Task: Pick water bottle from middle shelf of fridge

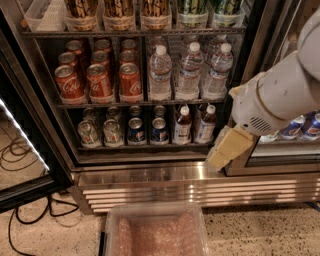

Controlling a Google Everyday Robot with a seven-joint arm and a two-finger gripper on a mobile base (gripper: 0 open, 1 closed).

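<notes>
The fridge [165,182] stands open, with its black-framed glass door [22,170] swung out at the left. On the middle shelf [145,104] three clear water bottles with white caps stand in the front row on the right: one [160,75], one [189,72] and one [217,70]. Red cola cans [100,80] fill the shelf's left half. My white arm [280,97] comes in from the right. My gripper [227,149] hangs as a pale beige piece in front of the fridge's lower right corner, below and to the right of the water bottles, touching nothing.
The lower shelf holds soda cans [112,131] and two small pale-labelled bottles [183,125]. Tall cans [117,10] stand on the top shelf. A clear plastic bin [155,230] sits on the floor in front. Black cables [20,150] lie at the left. More cans [300,127] stand behind glass at the right.
</notes>
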